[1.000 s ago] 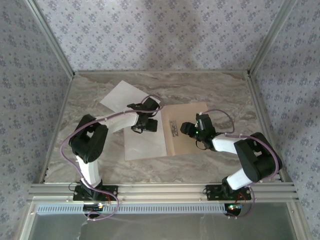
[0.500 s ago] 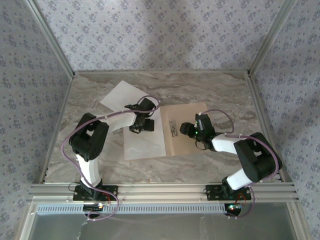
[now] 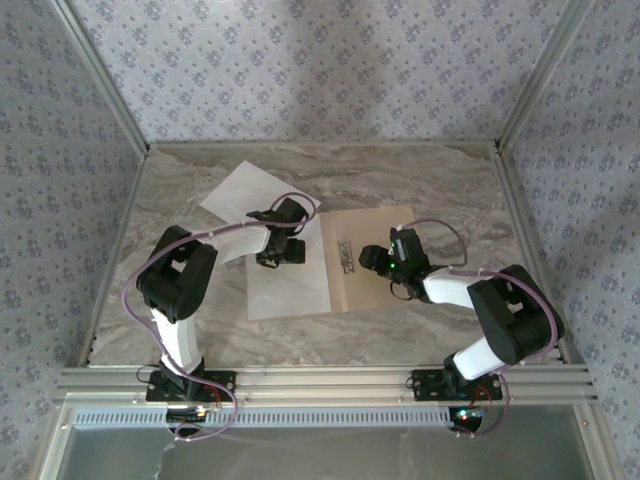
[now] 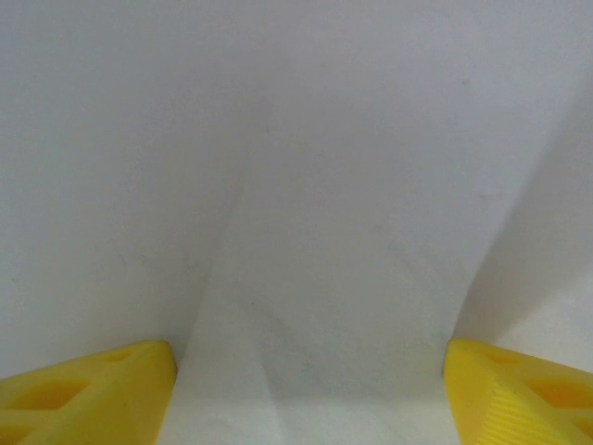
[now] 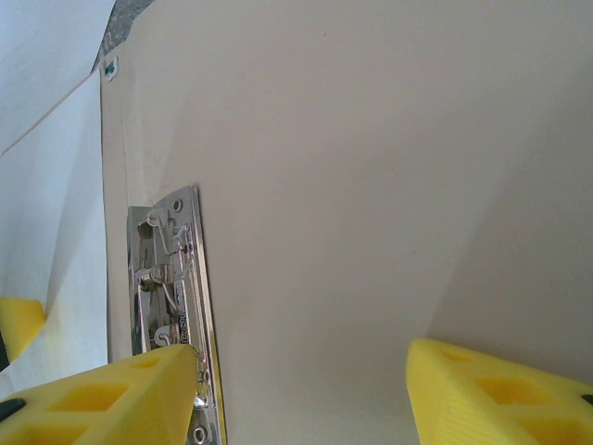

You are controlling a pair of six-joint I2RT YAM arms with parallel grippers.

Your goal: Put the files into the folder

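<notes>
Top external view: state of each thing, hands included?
folder: open, flat on the table, inside up.
clip: exposed, holding no paper.
near sheet: flat, beside the folder's bare half.
far sheet: flat, skewed, outside the folder.
left hand: open, over near sheet.
right hand: open, over folder by the clip.

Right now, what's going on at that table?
The left hand hangs open just over a white sheet lying beside the tan panel of the open folder. The right hand is open over that panel, next to the metal clip. A second sheet lies farther back. Neither hand holds anything.
</notes>
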